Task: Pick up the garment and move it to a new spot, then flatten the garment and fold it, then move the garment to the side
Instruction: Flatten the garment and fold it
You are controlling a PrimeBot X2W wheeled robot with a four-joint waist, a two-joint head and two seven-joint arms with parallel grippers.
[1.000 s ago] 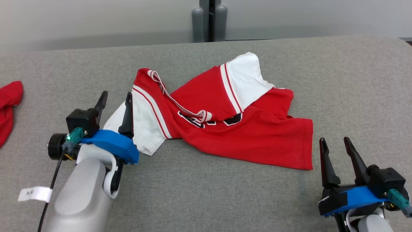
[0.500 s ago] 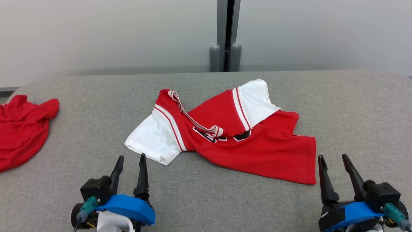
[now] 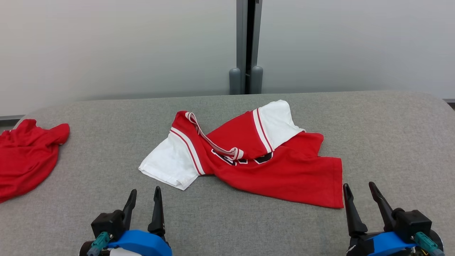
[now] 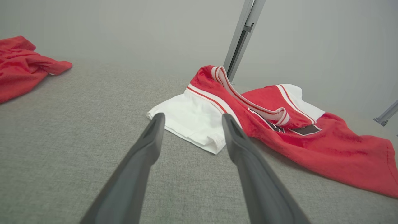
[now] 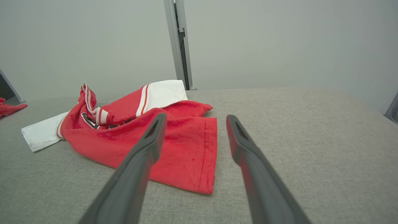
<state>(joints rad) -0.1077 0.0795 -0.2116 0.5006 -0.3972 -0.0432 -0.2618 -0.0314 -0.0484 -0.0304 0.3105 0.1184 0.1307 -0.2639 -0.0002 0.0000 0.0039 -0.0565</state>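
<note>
A red shirt [image 3: 249, 156] with white sleeves lies rumpled near the middle of the grey padded surface [image 3: 391, 142], unfolded and far from flat. One white sleeve [image 3: 167, 163] spreads out toward the robot's left. The other sleeve [image 3: 277, 121] is flipped back over the chest, and the striped neck band [image 3: 213, 140] is twisted across the front lettering. The left claw [image 3: 145, 191] hovers at the near edge with its two dark fingers spread wide and nothing between them, pointing at the near white sleeve from a short way off. The right claw [image 3: 358, 185] is equally wide open and empty, its tips just beside the shirt's near hem corner [image 3: 336, 199] without touching it. A second red garment [image 3: 25, 156] lies heaped well apart at the far left edge and looks to be no part of this job. Judging by the layout, the work sits at the start of the flattening step: the shirt has a clear spot but no edge is straightened yet. The next move probably calls for each claw to reach in low, pinch cloth at opposite ends, the sleeve on the left and the hem corner on the right, and draw them apart. The flipped sleeve and twisted neck band would then need freeing. Soft cloth may bunch or slip under the fingers.
</note>
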